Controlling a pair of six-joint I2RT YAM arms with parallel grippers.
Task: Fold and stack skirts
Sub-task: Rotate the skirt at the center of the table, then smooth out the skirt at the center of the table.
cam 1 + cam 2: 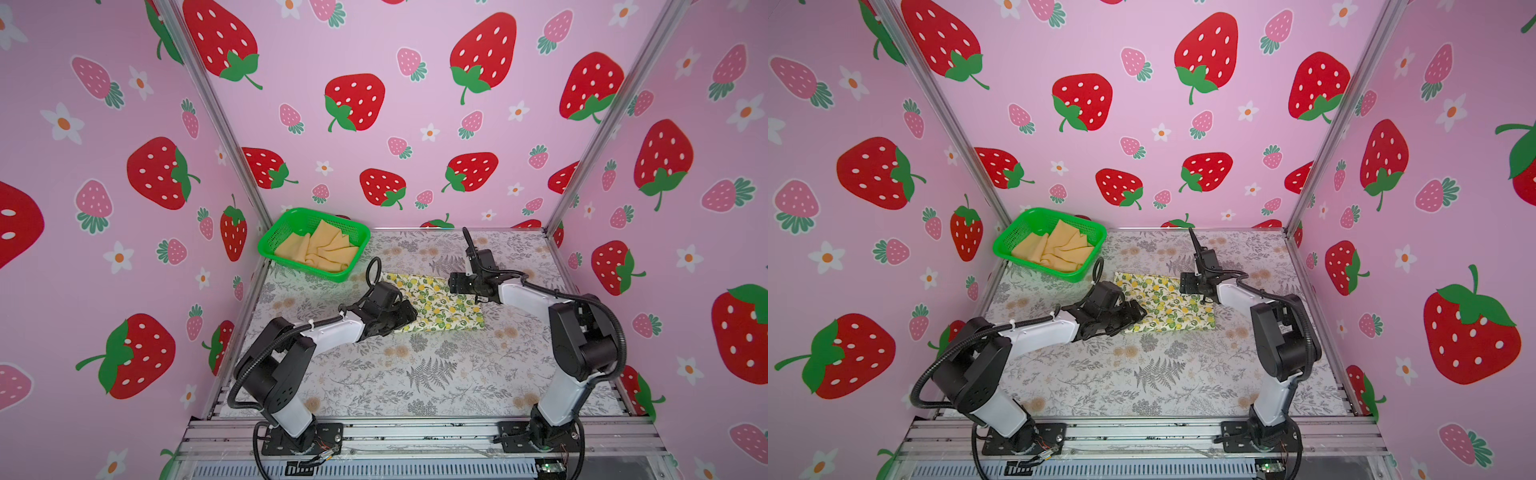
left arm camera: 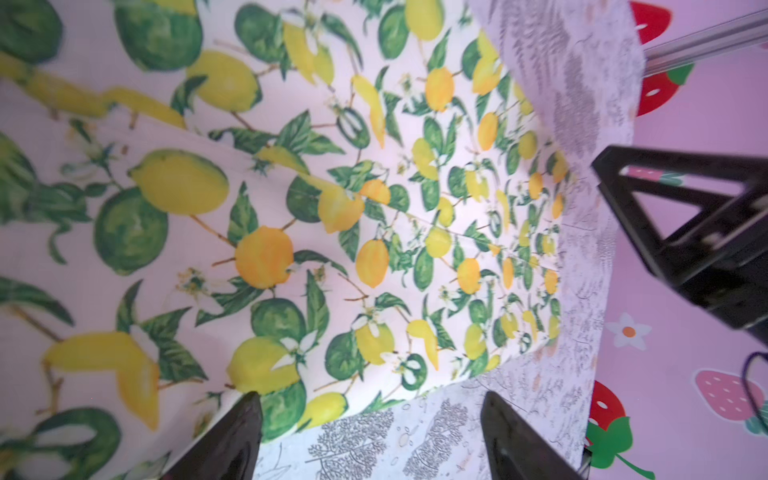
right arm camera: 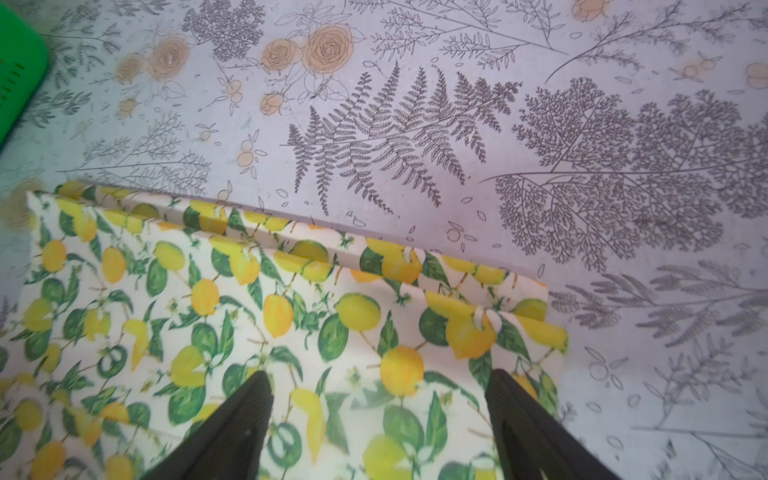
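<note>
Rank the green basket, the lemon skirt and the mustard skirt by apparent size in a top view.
1. green basket
2. lemon skirt, partly covered
3. mustard skirt, crumpled inside the basket
The two skirts look near in size, so their order is unsure.

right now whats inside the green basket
A mustard-tan skirt lies loosely crumpled inside the green basket, covering most of its floor. Whether anything lies under the cloth cannot be seen.
</note>
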